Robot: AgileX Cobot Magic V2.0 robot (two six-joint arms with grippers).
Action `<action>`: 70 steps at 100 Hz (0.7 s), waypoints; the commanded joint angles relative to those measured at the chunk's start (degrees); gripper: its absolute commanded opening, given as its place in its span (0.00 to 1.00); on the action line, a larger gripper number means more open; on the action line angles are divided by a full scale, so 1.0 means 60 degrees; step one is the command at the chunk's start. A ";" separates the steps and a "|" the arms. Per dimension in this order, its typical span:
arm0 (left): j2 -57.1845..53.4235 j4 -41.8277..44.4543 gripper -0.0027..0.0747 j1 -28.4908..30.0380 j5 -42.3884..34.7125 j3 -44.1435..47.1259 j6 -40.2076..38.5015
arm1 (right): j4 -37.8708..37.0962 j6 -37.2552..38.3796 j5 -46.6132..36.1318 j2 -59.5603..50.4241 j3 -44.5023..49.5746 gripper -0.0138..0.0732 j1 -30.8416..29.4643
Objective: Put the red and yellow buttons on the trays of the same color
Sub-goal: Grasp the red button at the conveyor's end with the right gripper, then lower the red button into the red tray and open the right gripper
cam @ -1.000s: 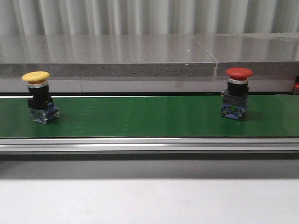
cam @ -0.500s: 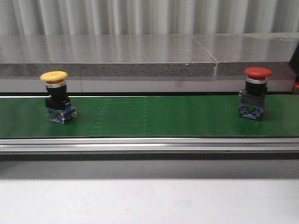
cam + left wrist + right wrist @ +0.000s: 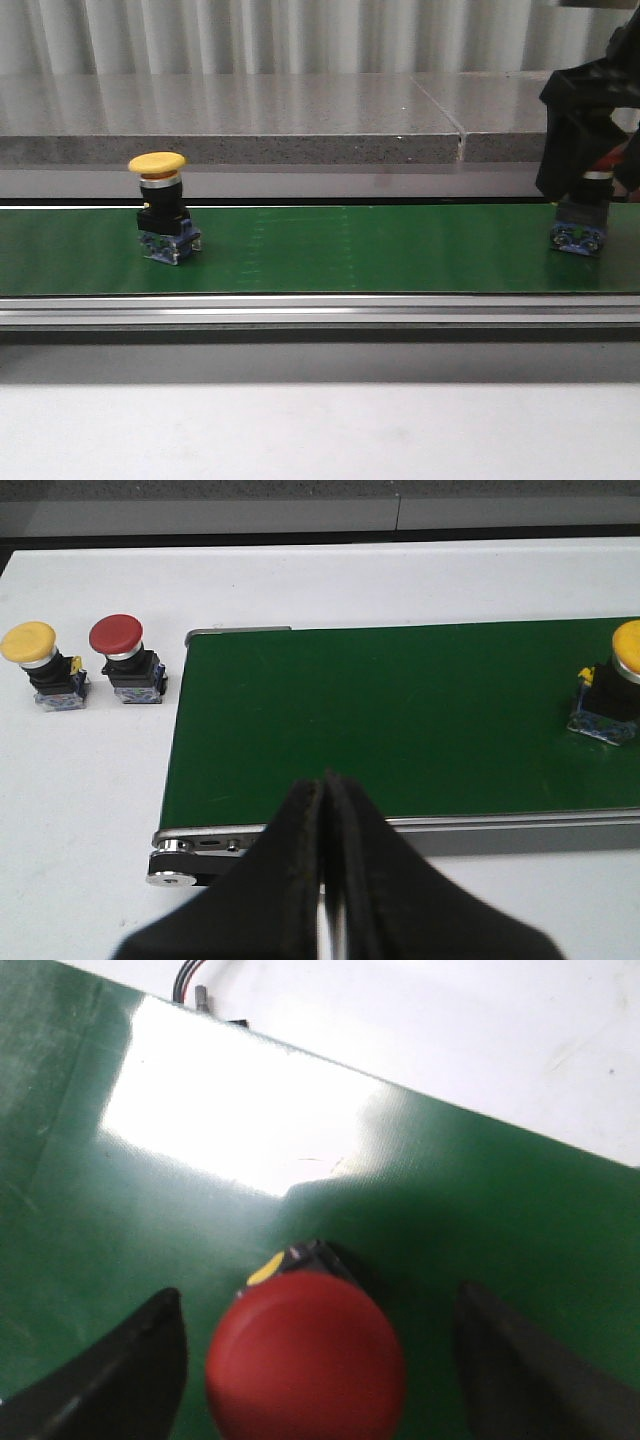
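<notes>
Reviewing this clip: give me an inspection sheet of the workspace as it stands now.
Surface: green belt on a white table.
Job's things: yellow button and red button upright on belt; no trays seen.
Clutter: spare yellow button and spare red button beside belt's end.
Grippers: right gripper open, straddling red button; left gripper shut, empty.
Cables: wires at belt's edge.
Surroundings: grey ledge, corrugated wall.

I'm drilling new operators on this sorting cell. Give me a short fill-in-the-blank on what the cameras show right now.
1. The belt is ____ in color.
2. The right claw straddles the ____ button.
3. The left claw is ____.
4. The yellow button stands ____ on the belt.

Missing words: green; red; shut; upright
</notes>
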 commanded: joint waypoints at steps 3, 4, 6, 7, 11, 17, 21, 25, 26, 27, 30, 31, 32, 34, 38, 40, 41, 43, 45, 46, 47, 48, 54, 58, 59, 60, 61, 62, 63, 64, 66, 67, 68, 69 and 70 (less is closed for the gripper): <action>-0.0030 -0.0070 0.01 -0.0097 -0.0705 -0.0264 -0.0011 | 0.0119 -0.0104 -0.0390 -0.0104 -0.0423 0.57 -0.0027; -0.0030 -0.0070 0.01 -0.0097 -0.0705 -0.0264 -0.0011 | 0.0119 -0.0104 -0.0379 -0.0085 -0.0423 0.55 -0.0027; -0.0030 -0.0070 0.01 -0.0097 -0.0688 -0.0264 -0.0011 | 0.0119 -0.0104 -0.0368 -0.0074 -0.0423 0.50 -0.0027; -0.0030 -0.0070 0.01 -0.0097 -0.0692 -0.0264 -0.0011 | 0.0119 -0.0104 -0.0348 -0.0075 -0.0437 0.49 -0.0027; -0.0030 -0.0070 0.01 -0.0097 -0.0692 -0.0264 -0.0011 | 0.0110 -0.0104 -0.0267 -0.0075 -0.0501 0.40 -0.0032; -0.0030 -0.0070 0.01 -0.0097 -0.0692 -0.0264 -0.0011 | 0.0066 -0.0104 -0.0031 -0.0075 -0.0687 0.30 -0.0108; -0.0030 -0.0070 0.01 -0.0097 -0.0692 -0.0264 -0.0011 | 0.0057 -0.0104 0.0257 -0.0075 -0.0911 0.28 -0.0181; -0.0030 -0.0070 0.01 -0.0097 -0.0692 -0.0264 -0.0011 | 0.0057 -0.0104 0.0582 -0.0075 -0.1182 0.27 -0.0309; -0.0030 -0.0070 0.01 -0.0097 -0.0692 -0.0264 -0.0011 | 0.0057 -0.0104 0.0640 -0.0075 -0.1233 0.27 -0.0332; -0.0030 -0.0070 0.01 -0.0097 -0.0692 -0.0264 -0.0011 | 0.0047 -0.0104 0.0699 -0.0075 -0.1287 0.27 -0.0381; -0.0030 -0.0070 0.01 -0.0097 -0.0692 -0.0264 -0.0011 | 0.0038 -0.0104 0.0992 -0.0075 -0.1572 0.27 -0.0498; -0.0030 -0.0070 0.01 -0.0097 -0.0692 -0.0264 -0.0011 | 0.0036 -0.0104 0.1049 -0.0075 -0.1629 0.27 -0.0566; -0.0030 -0.0070 0.01 -0.0097 -0.0692 -0.0264 -0.0011 | 0.0016 -0.0104 0.1156 -0.0075 -0.1744 0.27 -0.0601; -0.0030 -0.0070 0.01 -0.0097 -0.0692 -0.0264 -0.0011 | 0.0001 -0.0104 0.1253 -0.0075 -0.1858 0.27 -0.0712; -0.0030 -0.0070 0.01 -0.0097 -0.0692 -0.0264 -0.0011 | -0.0059 -0.0104 0.1498 -0.0075 -0.2222 0.27 -0.0954; -0.0030 -0.0070 0.01 -0.0097 -0.0692 -0.0264 -0.0011 | -0.0084 -0.0104 0.1607 -0.0075 -0.2405 0.27 -0.1045; -0.0030 -0.0070 0.01 -0.0097 -0.0692 -0.0264 -0.0011 | -0.0097 -0.0104 0.1636 -0.0075 -0.2464 0.27 -0.1141; -0.0030 -0.0070 0.01 -0.0097 -0.0692 -0.0264 -0.0011 | -0.0107 -0.0104 0.1703 -0.0075 -0.2635 0.27 -0.1300; -0.0030 -0.0070 0.01 -0.0097 -0.0692 -0.0264 -0.0011 | -0.0107 -0.0104 0.1751 -0.0075 -0.2801 0.27 -0.1473; -0.0030 -0.0070 0.01 -0.0097 -0.0692 -0.0264 -0.0011 | -0.0107 -0.0104 0.1775 -0.0075 -0.2911 0.27 -0.1533; -0.0030 -0.0070 0.01 -0.0097 -0.0692 -0.0264 -0.0011 | -0.0107 -0.0104 0.1777 -0.0075 -0.2967 0.27 -0.1593; -0.0030 -0.0070 0.01 -0.0097 -0.0692 -0.0264 -0.0011 | -0.0107 -0.0104 0.1790 -0.0075 -0.3023 0.27 -0.1714; -0.0030 -0.0070 0.01 -0.0097 -0.0692 -0.0264 -0.0011 | -0.0107 -0.0095 0.1809 -0.0075 -0.3470 0.27 -0.2208; -0.0030 -0.0070 0.01 -0.0097 -0.0692 -0.0264 -0.0011 | -0.0107 -0.0085 0.1767 -0.0075 -0.3730 0.27 -0.2608; -0.0030 -0.0070 0.01 -0.0097 -0.0692 -0.0264 -0.0011 | -0.0107 -0.0070 0.1766 -0.0075 -0.3770 0.27 -0.2744; -0.0030 -0.0070 0.01 -0.0097 -0.0692 -0.0264 -0.0011 | -0.0107 -0.0073 0.1743 -0.0075 -0.3851 0.27 -0.2811; -0.0030 -0.0070 0.01 -0.0097 -0.0692 -0.0264 -0.0011 | -0.0107 -0.0055 0.1728 -0.0075 -0.3890 0.27 -0.2877; -0.0030 -0.0070 0.01 -0.0097 -0.0692 -0.0264 -0.0011 | -0.0107 -0.0029 0.1719 -0.0075 -0.3929 0.27 -0.3012; -0.0030 -0.0070 0.01 -0.0097 -0.0692 -0.0264 -0.0011 | -0.0107 -0.0014 0.1687 -0.0062 -0.3999 0.27 -0.3080; -0.0030 -0.0070 0.01 -0.0097 -0.0692 -0.0264 -0.0011 | -0.0107 0.0009 0.1666 -0.0063 -0.4034 0.27 -0.3216; -0.0030 -0.0070 0.01 -0.0097 -0.0692 -0.0264 -0.0011 | -0.0107 0.0041 0.1600 -0.0063 -0.4129 0.27 -0.3422; -0.0030 -0.0070 0.01 -0.0097 -0.0692 -0.0264 -0.0011 | -0.0107 0.0062 0.1544 -0.0063 -0.4184 0.27 -0.3491; -0.0030 -0.0070 0.01 -0.0097 -0.0692 -0.0264 -0.0011 | -0.0107 0.0062 0.1513 -0.0060 -0.4208 0.27 -0.3561; -0.0030 -0.0070 0.01 -0.0097 -0.0692 -0.0264 -0.0011 | -0.0107 0.0081 0.1482 -0.0046 -0.4228 0.27 -0.3702; -0.0030 -0.0070 0.01 -0.0097 -0.0692 -0.0264 -0.0011 | -0.0107 0.0078 0.1408 -0.0044 -0.4269 0.27 -0.3773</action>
